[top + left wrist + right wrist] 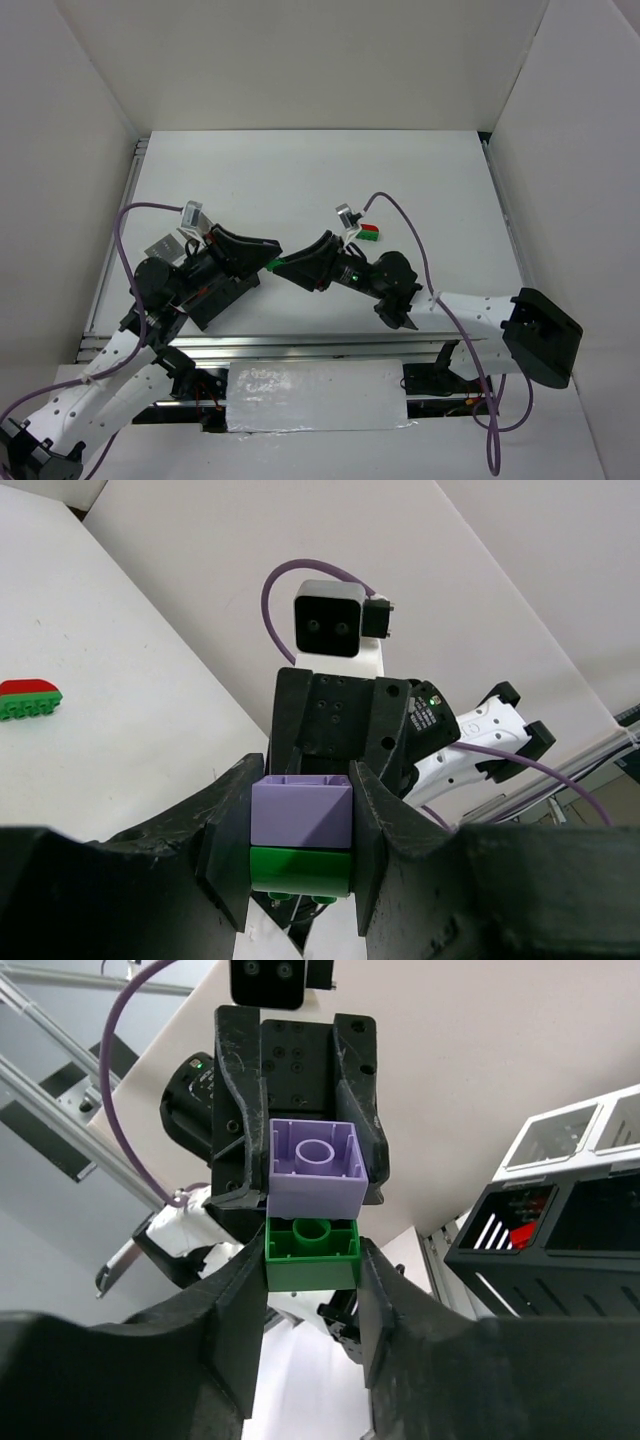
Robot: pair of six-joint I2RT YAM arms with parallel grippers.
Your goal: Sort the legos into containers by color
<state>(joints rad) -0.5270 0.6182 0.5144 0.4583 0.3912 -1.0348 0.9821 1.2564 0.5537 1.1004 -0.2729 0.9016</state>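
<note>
A: Left gripper (300, 805)?
B: Clenched on lilac brick (300, 818), held above the surface (300, 180).
A: Right gripper (312, 1265)?
B: Clamped on green brick (312, 1258), joined to the lilac one. Red-green stack (368, 233) lies apart.

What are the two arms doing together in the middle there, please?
They meet above the table on one stacked pair of bricks. The left gripper holds the lilac brick, the right gripper clamps the green brick stuck to it, probably to pull them apart. A red-and-green piece lies on the table.
</note>
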